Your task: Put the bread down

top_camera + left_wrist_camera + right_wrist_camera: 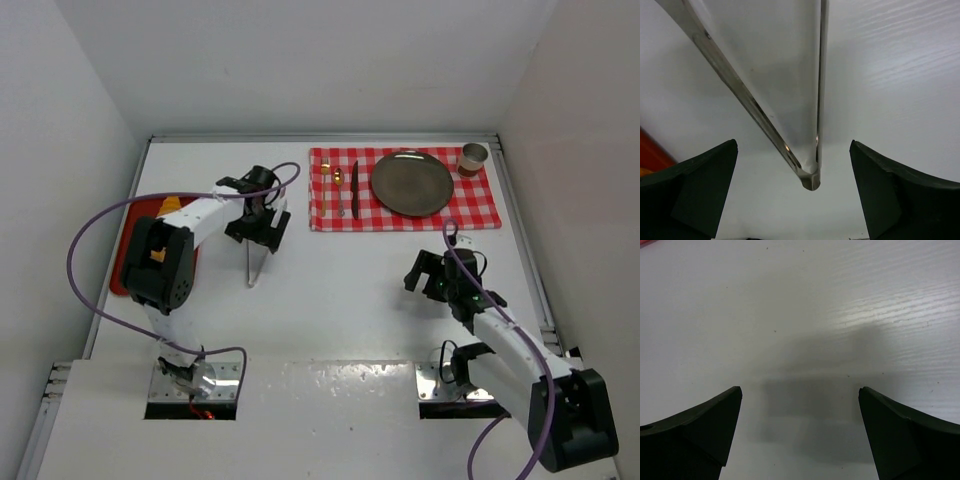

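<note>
No bread shows clearly. A red tray (122, 262) lies at the left, mostly hidden under my left arm. A small orange patch (157, 255) shows there, and I cannot tell what it is. The tray's corner shows in the left wrist view (651, 150). My left gripper (258, 222) is open and hangs low over metal tongs (251, 265) lying on the white table. In the left wrist view the tongs' hinged end (811, 181) lies between the open fingers of the gripper (793, 150). My right gripper (432, 276) is open and empty over bare table, as the right wrist view (800, 390) shows.
A red-checked cloth (480, 205) lies at the back right. On it are a dark round plate (412, 182), a cup (473, 158), a knife (354, 190) and a fork (340, 195). White walls close in the table.
</note>
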Controlling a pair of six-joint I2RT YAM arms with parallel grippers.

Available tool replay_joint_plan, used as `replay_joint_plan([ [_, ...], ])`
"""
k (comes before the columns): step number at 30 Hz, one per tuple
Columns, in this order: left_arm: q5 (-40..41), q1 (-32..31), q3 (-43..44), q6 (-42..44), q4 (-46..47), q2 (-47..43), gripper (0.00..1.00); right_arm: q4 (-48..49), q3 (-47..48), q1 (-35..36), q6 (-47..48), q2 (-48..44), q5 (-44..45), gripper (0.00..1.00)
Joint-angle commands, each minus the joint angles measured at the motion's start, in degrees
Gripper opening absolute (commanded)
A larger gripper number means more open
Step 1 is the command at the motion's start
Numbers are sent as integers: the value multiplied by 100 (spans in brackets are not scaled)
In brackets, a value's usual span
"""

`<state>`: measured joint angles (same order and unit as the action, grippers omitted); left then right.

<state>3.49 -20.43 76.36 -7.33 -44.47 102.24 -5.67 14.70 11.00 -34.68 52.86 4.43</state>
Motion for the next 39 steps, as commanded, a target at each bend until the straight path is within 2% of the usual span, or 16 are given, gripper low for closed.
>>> replay_joint_plan([
  [1,267,83,-165,-164,333,331,100,172,-134,16,-408,-285,120,100],
  [9,644,83,-235,-330,1335,788,98,-347,-73,7,-206,-786,383,100],
  [11,645,83,-340,-382,1388,859,92,-461,-37,-2,-197,-839,392,100],
  [16,645,83,-569,-383,1520,798,64,-531,-28,16,-162,-935,498,100],
  [20,706,83,-728,-182,1442,623,60,-497,-20,7,-75,-997,603,100],
  [22,820,83,-491,56,1240,456,60,-514,15,7,-48,-988,638,100],
  [25,820,135,359,607,678,332,62,-558,94,-2,40,-1006,629,100],
  [29,750,196,2448,1260,-736,472,62,-532,130,-19,136,-988,656,100],
  [34,504,329,3200,1498,-1633,534,59,-286,77,-2,180,-953,656,100],
  [39,504,942,3386,1498,-1829,280,58,83,156,-2,338,-602,437,100],
])
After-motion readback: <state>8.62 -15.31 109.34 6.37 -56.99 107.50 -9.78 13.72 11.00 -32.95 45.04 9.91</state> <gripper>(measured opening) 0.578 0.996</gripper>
